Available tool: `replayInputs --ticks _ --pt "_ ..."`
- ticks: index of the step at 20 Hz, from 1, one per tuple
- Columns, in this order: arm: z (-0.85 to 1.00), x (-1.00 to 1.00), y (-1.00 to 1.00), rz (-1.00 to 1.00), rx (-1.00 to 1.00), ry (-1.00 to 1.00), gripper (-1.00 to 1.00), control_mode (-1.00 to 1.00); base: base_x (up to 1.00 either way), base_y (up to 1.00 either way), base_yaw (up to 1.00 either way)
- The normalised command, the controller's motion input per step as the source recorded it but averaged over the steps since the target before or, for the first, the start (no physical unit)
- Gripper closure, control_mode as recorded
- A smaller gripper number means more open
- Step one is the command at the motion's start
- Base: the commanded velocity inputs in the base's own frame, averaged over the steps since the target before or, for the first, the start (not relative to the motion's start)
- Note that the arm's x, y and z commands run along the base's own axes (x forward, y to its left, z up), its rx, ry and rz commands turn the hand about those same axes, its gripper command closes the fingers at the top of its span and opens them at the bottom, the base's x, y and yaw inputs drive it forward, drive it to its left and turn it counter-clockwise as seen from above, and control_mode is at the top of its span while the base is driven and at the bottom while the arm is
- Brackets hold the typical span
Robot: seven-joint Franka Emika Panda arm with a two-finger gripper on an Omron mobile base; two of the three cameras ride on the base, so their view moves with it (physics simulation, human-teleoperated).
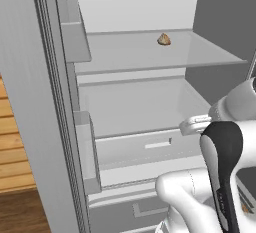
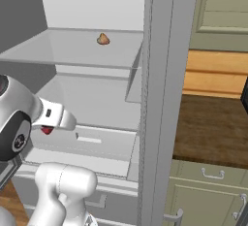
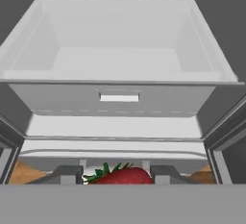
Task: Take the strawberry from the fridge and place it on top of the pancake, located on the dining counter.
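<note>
Hand view: pincer (image 3: 117, 175) pinching the strawberry (image 3: 120, 175), aimed level at the fridge (image 3: 120, 98) drawer.

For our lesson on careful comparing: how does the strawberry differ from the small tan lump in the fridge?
The strawberry is red with green leaves; the tan lump is brownish and plain. The strawberry sits between the end effector fingers, while the lump rests alone on an upper fridge shelf. The strawberry is low, in front of the fridge; the lump sits inside. Both are small.

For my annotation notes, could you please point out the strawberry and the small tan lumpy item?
strawberry (image 3: 122, 175), hand view, on its red body.
small tan lumpy item (image 1: 164, 39), left base view, on its middle.
</note>
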Motion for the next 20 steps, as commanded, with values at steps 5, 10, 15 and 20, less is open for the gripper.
replayInputs --ticks 5,10,15,20 --pt "-0.1 0.05 0.0 -0.04 -0.02 0.0 1.0 -1.0 0.0 0.0 0.0" --pt "0.0 0.0 0.0 0.0 0.0 0.0 1.0 -1.0 0.0 0.0 0.0" --pt "0.0 -0.03 0.0 0.0 0.0 0.0 1.0 -1.0 0.0 0.0 0.0" --pt "0.0 -0.14 0.0 0.0 0.0 0.0 1.0 1.0 -0.12 0.0 0.0"
